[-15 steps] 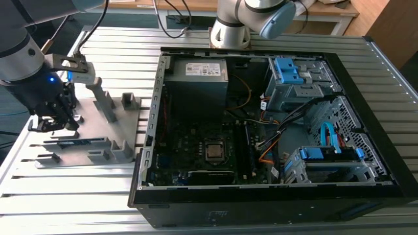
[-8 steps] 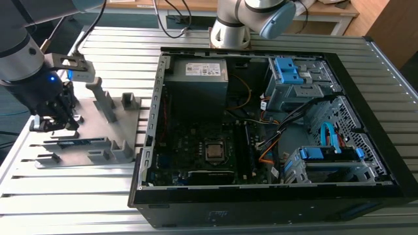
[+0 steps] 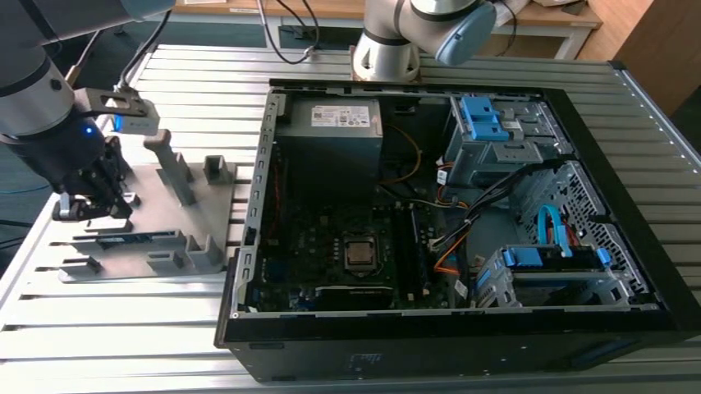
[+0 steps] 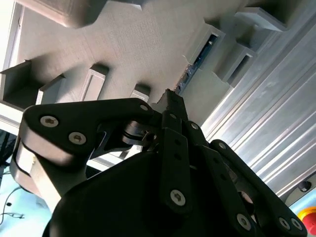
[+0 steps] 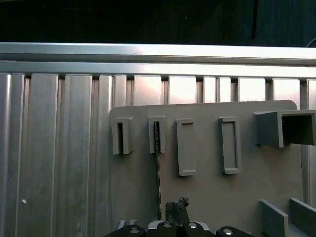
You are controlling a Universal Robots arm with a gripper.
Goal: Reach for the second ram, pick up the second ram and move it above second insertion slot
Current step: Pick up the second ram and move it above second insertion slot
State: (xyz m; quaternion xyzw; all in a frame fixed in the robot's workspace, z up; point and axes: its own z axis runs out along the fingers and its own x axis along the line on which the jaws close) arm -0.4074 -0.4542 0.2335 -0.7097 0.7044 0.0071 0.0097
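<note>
The second ram (image 3: 140, 238) is a thin dark stick standing on edge in the grey holder plate (image 3: 203, 185), on the exterior view's left. In the first wrist view the ram (image 5: 158, 173) shows edge-on as a dark line running out of a small grey block. In the second wrist view the ram (image 4: 197, 61) lies between two grey blocks. My gripper (image 3: 93, 203) hangs low over the plate's outer end. Its tip (image 5: 177, 205) is just beside the ram, apart from it, and holds nothing (image 4: 170, 96). The long memory slots (image 3: 419, 242) lie beside the processor inside the open computer case.
The open computer case (image 3: 460, 90) takes up the middle and the exterior view's right, with cables, drive cages and a power supply inside. Upright grey posts (image 3: 164, 156) and blocks rise from the holder plate near the gripper. The table is ribbed aluminium (image 3: 110, 328). The arm's base (image 3: 383, 49) stands at the back.
</note>
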